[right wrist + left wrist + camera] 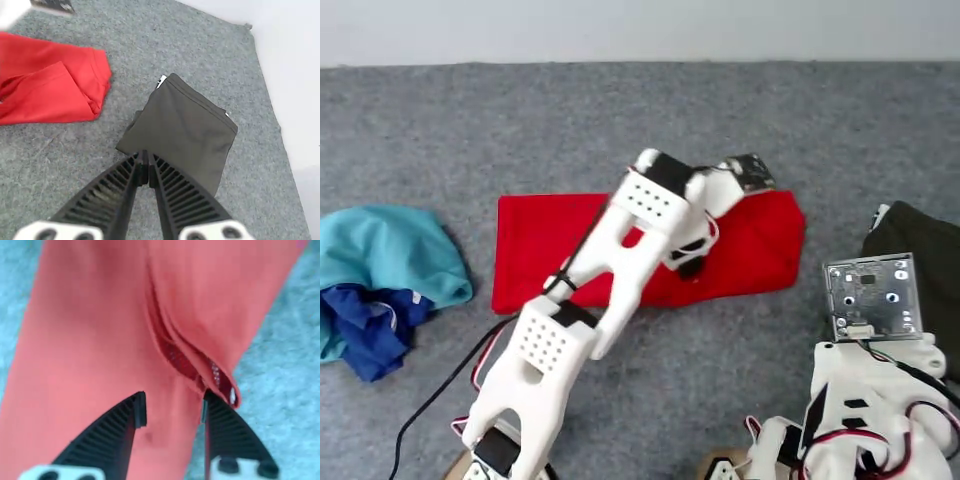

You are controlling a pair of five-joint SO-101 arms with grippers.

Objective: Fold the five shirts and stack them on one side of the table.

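The left jaws stand open at a middling width, one tip at the end of a raised fold in the red shirt (90,340). A hem or neck opening with a small label gapes just ahead of one tip. They look set to pinch the shirt, though I cannot tell whether the tips touch the cloth. In the high view the left arm (620,260) stretches out over the shirt, which suits a grasp near its middle.

The red shirt (540,250) lies mid-surface as a long, flat rectangle. It looks partly folded, with at least one more fold probably needed to bring it down to stack size.

The right jaws are pressed together and hold nothing, hanging above the near corner of a dark folded shirt (185,130). That shirt is a compact, squared packet at the right edge of the grey felt surface (620,110), just beside the red shirt's end (45,95) but not touching it. Its place at the edge suggests it is the start of the stack. The right arm (870,400) is drawn back near it, apparently parked so as not to crowd the left arm.

At the far left, well apart from the rest, a teal shirt (380,250) and a blue shirt (365,330) lie crumpled against each other, not yet folded.
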